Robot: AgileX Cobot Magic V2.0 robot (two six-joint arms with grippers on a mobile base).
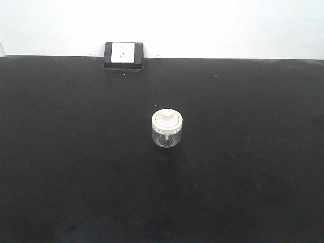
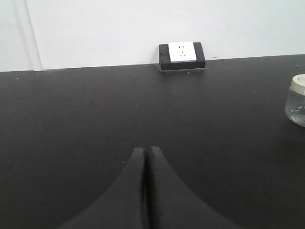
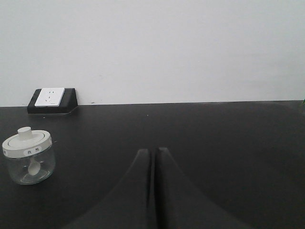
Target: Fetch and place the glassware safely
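**Front view: one lidded jar alone on the black table, both grippers closed and away from it**

Front view shows a single small squat clear glass jar (image 1: 167, 129) with a round cream-white knobbed lid, standing upright just above the middle of the frame on the flat black table (image 1: 76, 177). One black wall box with a white socket face (image 1: 124, 54) sits at the table's far edge, upper left of centre, against the plain white wall (image 1: 228, 25). No arm appears in this view.

Left wrist view cuts the jar (image 2: 297, 100) off at the right edge, so only part of its lid and glass shows. Right wrist view has it whole at the lower left (image 3: 28, 156); a small white label on the lid rim bears marks too small to read, and a pale shape inside the glass is hard to identify.

The black left gripper (image 2: 146, 151) has its jaws pressed together, holding nothing; the jar lies well to its right and further up the frame. The black right gripper (image 3: 153, 152) is likewise closed and empty, with the jar well to its left, at about the same height in the frame.
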